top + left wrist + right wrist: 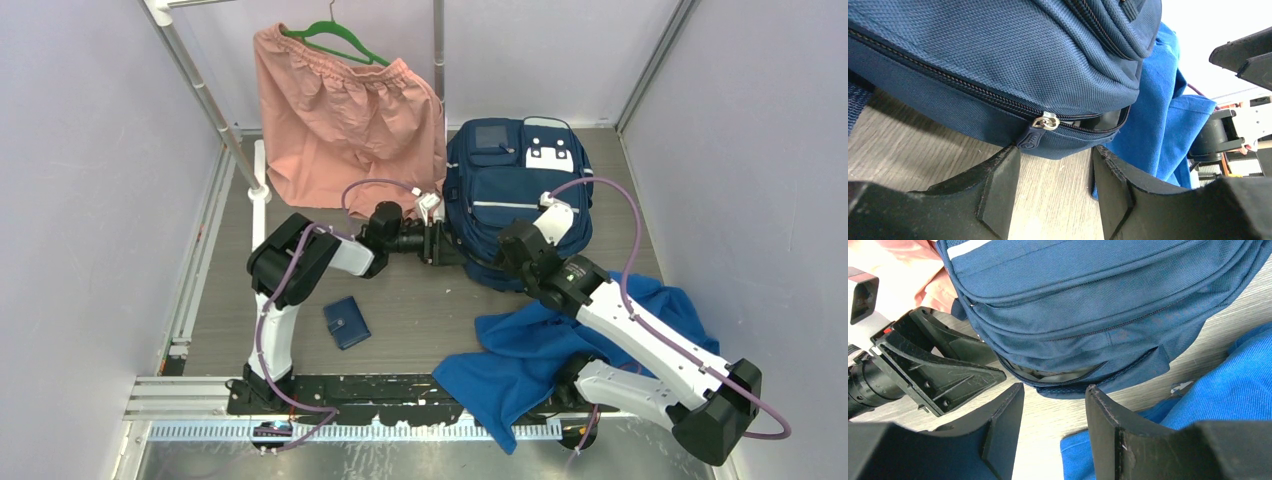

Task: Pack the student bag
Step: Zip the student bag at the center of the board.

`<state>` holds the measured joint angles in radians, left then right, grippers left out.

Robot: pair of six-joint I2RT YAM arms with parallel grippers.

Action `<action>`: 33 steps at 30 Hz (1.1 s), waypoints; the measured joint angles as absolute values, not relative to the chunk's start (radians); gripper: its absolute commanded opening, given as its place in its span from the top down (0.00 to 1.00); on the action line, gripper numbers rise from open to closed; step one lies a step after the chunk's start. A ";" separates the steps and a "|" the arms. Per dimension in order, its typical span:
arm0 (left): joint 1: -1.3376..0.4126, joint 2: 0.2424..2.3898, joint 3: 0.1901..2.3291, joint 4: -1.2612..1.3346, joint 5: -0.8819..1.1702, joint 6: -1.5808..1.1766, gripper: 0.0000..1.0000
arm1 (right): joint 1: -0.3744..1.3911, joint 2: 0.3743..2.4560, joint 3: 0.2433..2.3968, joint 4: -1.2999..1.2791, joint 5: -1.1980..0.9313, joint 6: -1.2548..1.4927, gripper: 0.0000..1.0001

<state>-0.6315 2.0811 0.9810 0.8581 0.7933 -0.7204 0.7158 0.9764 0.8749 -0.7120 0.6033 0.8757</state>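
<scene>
The navy student bag point(515, 195) lies flat at the back centre of the table, its bottom end facing the arms. Its zip is partly open at that end, showing a gap point(1060, 375). The metal zip slider with a navy pull tab point(1040, 129) sits just beyond my left gripper point(1055, 165), which is open and empty at the bag's left lower corner point(447, 245). My right gripper point(1053, 405) is open and empty, just short of the bag's lower edge point(510, 262). A royal-blue cloth point(560, 350) lies under the right arm. A small navy wallet point(346, 323) lies on the table in front of the left arm.
Pink shorts point(345, 120) hang on a green hanger point(335, 35) from a metal rack at the back left. The rack's post point(215, 110) slants down the left side. Purple walls close in both sides. The left gripper also shows in the right wrist view point(933, 370).
</scene>
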 measured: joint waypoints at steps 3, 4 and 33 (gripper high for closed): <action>-0.635 2.077 0.981 0.856 0.798 -0.720 0.46 | 0.716 0.971 0.874 -0.712 0.604 0.878 0.46; -0.636 2.075 0.981 0.856 0.798 -0.720 0.46 | 0.715 0.968 0.873 -0.712 0.604 0.879 0.46; -0.660 1.941 0.981 0.597 0.642 -0.607 1.00 | 0.715 0.925 0.836 -0.708 0.595 0.920 0.47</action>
<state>-0.6601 1.9411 0.9806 0.5972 0.6422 -0.6075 0.7147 0.9249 0.8356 -0.7078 0.5945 0.9199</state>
